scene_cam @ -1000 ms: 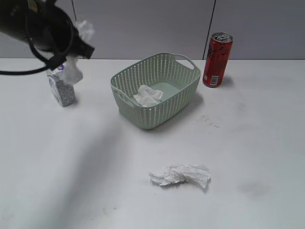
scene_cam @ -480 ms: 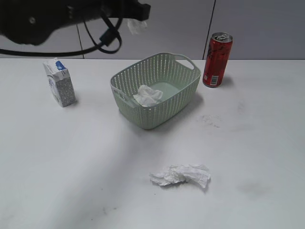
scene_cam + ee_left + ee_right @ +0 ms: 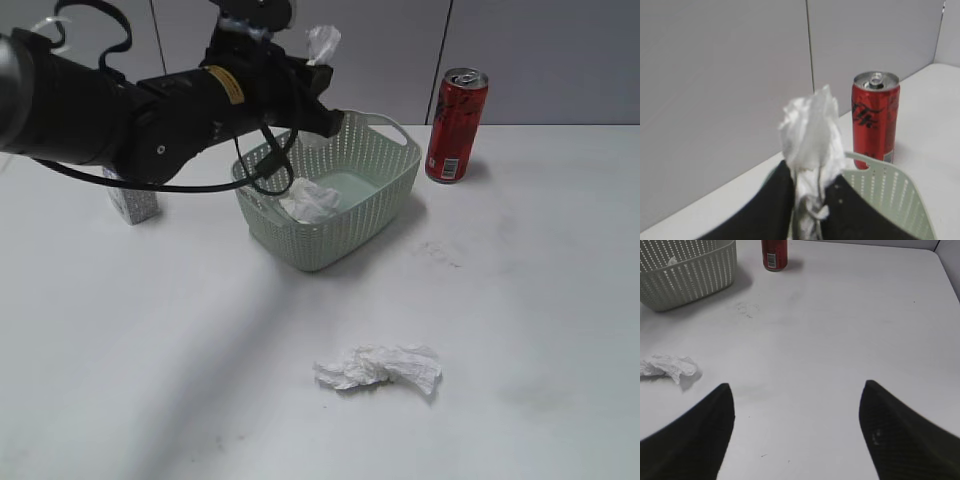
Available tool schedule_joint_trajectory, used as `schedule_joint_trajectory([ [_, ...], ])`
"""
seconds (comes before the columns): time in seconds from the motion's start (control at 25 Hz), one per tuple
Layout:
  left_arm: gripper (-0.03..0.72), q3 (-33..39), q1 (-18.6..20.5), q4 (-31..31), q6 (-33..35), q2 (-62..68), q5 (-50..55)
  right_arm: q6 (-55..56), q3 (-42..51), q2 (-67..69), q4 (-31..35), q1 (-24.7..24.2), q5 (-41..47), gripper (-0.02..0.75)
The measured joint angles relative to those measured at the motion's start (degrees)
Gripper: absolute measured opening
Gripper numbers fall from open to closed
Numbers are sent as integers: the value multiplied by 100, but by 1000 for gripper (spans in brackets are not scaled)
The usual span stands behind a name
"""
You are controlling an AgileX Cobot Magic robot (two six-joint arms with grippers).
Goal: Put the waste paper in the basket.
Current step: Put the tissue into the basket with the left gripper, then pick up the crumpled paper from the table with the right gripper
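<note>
Over the basket now: one wad in, one in the grip, one on the table.

From the exterior view, the left gripper [image 3: 322, 70] is pinching a wad [image 3: 323, 42] above the far-left rim of the basket [image 3: 385, 180], so I'd call this one nearly delivered, just needs letting go. A second wad [image 3: 310, 200] already sits inside, and the third wad [image 3: 380, 367] lies on the near table, well apart from the basket. Half a second ago the arm was higher and further left, and now it partly hides the carton [image 3: 130, 205]. Left wrist view: jaws closed on the paper [image 3: 810, 135], basket rim [image 3: 890, 187] just below, can [image 3: 875, 117] beyond. Right wrist view: right gripper [image 3: 797, 415] is spread wide and empty over bare table, third wad [image 3: 667, 367] off to its left.
</note>
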Motion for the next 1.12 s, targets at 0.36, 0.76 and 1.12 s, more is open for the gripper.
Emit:
schedule_joint_trajectory([
  [0.36, 637, 0, 0, -434, 0, 234, 146, 10, 0, 0, -48, 0, 0, 587],
  [0.76, 638, 0, 44, -455, 0, -638, 1279, 17, 0, 0, -56, 0, 0, 587],
  [1.12, 615, 0, 733, -455, 0, -2290, 4608, 21, 0, 0, -71, 0, 0, 587],
])
